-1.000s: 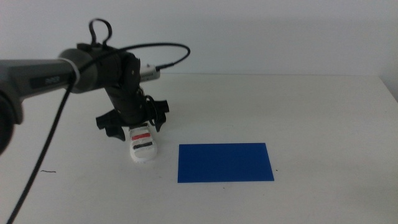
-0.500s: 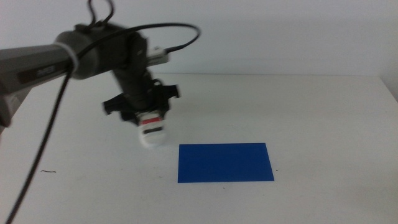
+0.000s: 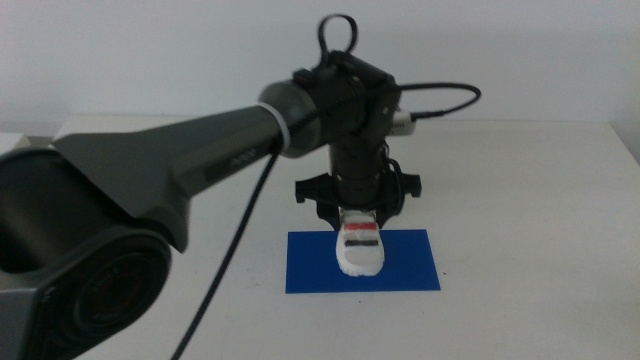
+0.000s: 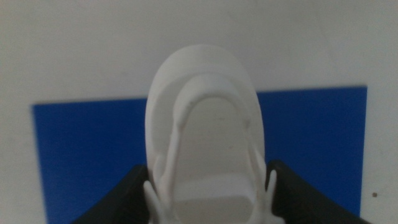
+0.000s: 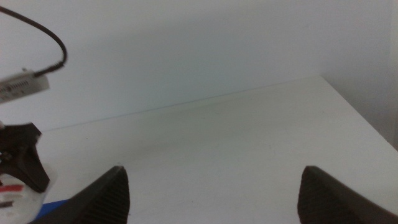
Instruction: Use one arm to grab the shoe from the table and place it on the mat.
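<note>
- Over the mat (image 3: 410, 265), I see the left tool (image 3: 357, 212) clamped on the shoe (image 3: 360, 248), one dark jaw on each side of it.
- Shoe is held roughly flat in the tool; red strap sits above the black ones in the middle view.
- Toe end sits over the mat's middle, a bit toward its left half in the middle view. I can't tell whether the sole touches the mat or hovers just above it.
- Left wrist view: white shoe (image 4: 205, 137) fills the centre between the jaws of the left tool (image 4: 208, 202), blue mat (image 4: 87, 149) showing on both sides of it, white worktop (image 4: 74, 43) beyond.
- Left arm (image 3: 190, 165) reaches in from the picture's left, across the worktop (image 3: 530, 190), black cable looping off its wrist.
- Mat lies flat on the worktop, long edges roughly parallel to the near edge.
- Right tool (image 5: 211, 190) waits off to the side, jaws spread wide apart, nothing between them; it is not in the middle view.
- Right wrist view catches bare worktop (image 5: 236, 143), plus the left arm's tool and a sliver of the shoe at the picture's edge.
</note>
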